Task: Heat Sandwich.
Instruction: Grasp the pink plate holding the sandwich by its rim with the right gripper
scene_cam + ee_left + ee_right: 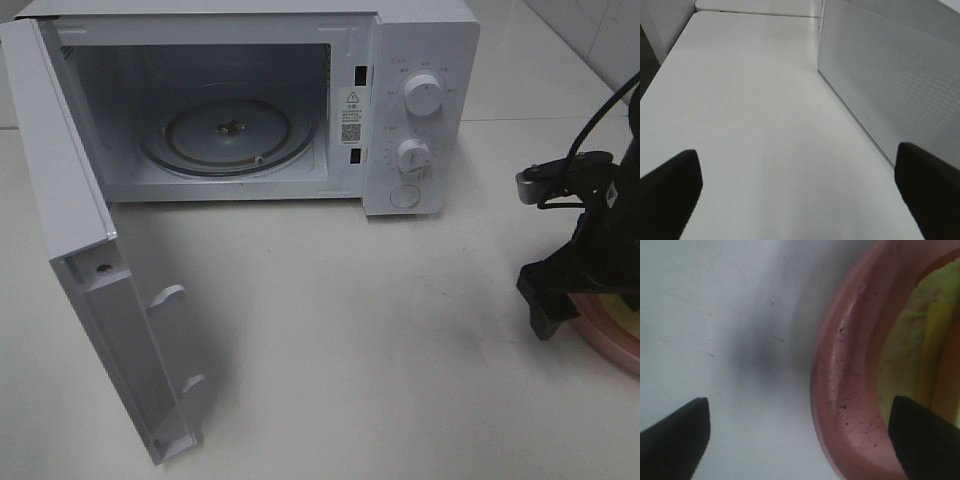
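Sandwich (920, 340) lies on the round pink plate (845, 390), at the far right edge of the white table (380, 350), well apart from the microwave (420, 100). In the right wrist view it shows as a soft, pale yellow-green surface with a brighter yellow band and an orange strip along one side (close and blurred, so the bread cannot be made out). From the high camera only a yellow sliver of it shows at the frame's edge, behind the arm.

The right gripper (800, 440) is spread wide and hangs low astride the plate's rim, with one finger over the bare table and the other over the plate's inner side. Whether either finger touches the plate cannot be told.

The left gripper (800, 190) is also spread wide, pinching nothing, above bare table beside a white perforated panel (890, 85).

The microwave's door (80, 280) stands swung fully open, and its glass turntable (230, 135) is bare.
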Robot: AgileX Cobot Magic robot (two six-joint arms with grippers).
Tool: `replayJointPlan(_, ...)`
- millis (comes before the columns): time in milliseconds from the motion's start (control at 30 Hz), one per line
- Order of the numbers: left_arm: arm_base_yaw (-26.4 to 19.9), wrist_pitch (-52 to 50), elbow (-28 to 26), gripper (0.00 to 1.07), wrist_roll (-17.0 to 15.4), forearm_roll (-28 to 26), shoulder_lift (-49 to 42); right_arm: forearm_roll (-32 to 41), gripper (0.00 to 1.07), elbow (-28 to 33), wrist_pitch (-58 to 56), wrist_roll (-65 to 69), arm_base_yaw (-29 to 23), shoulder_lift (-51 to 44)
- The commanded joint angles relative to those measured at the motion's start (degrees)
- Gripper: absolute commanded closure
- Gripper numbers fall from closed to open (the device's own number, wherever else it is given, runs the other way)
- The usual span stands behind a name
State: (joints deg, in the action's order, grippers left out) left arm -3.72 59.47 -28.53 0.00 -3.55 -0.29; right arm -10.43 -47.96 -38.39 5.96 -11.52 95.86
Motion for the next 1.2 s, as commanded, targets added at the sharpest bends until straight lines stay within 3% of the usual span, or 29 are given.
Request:
replayJointPlan(33, 0.29, -0.57, 0.23, 0.06, 0.00, -0.11, -1.32, 1.09, 0.17, -0.34, 1.26, -1.43, 0.34, 2.46)
replayJointPlan(833, 0.29, -0.57, 0.23, 0.06, 0.00, -0.11, -1.32, -1.09, 0.24, -0.34, 6.19, 0.11, 0.92, 8.54)
replayJointPlan(967, 0.29, -0.57, 0.23, 0.06, 0.00, -0.11, -1.32, -2.52, 0.37, -0.34, 6.19, 1.26, 0.92, 8.54)
replayJointPlan(1033, 0.29, -0.57, 0.23, 0.06, 0.00, -0.11, -1.32, -5.27, 0.52, -0.34, 6.30, 4.30, 0.92, 8.54)
replayJointPlan(1067, 0.29, -0.57, 0.23, 0.06, 0.00, -0.11, -1.32, -5.27, 0.52, -0.34, 6.30, 4.30, 0.92, 8.54)
replayJointPlan(1133, 0.29, -0.57, 0.23, 0.06, 0.00, -0.11, -1.32, -7.96, 0.66, -0.34, 6.30, 7.28, 0.92, 8.54)
replayJointPlan(1167, 0.29, -0.57, 0.23, 0.06, 0.00, -0.11, -1.32, -9.80, 0.83, -0.34, 6.30, 9.40, 0.92, 8.54)
replayJointPlan(1200, 0.29, -0.57, 0.23, 0.06, 0.00, -0.11, -1.32, -10.31, 0.90, -0.34, 6.30, 10.03, 0.92, 8.54)
